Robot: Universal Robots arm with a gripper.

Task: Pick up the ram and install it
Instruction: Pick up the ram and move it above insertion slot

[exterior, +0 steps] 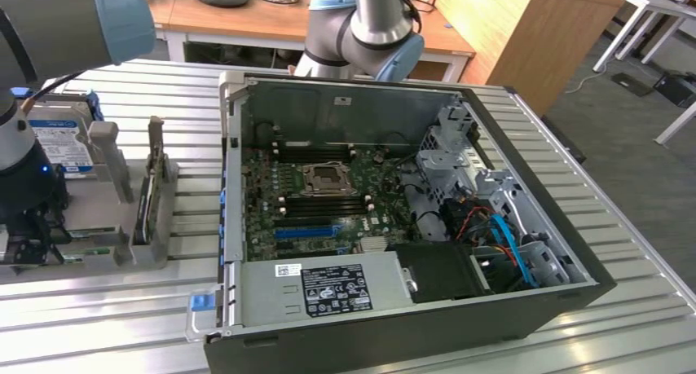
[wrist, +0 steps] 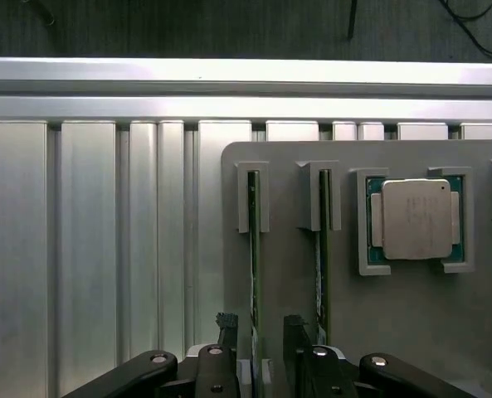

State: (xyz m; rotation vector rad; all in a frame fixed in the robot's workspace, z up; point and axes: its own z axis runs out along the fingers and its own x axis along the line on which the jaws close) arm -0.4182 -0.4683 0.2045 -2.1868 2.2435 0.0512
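Slatted aluminium table here, open PC case sat on it mid-frame, and a grey parts holder over at the left edge.

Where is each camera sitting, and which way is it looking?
Exterior view: high beside the slatted metal table, looking down on it and the open black computer case; the grey-and-blue robot arm shows at the far edge and the exterior view's left.
Wrist view: on the arm's wrist, looking straight down past the open black gripper at two thin green ram sticks standing in the grey plastic holder.
Shared: the holder and the table.
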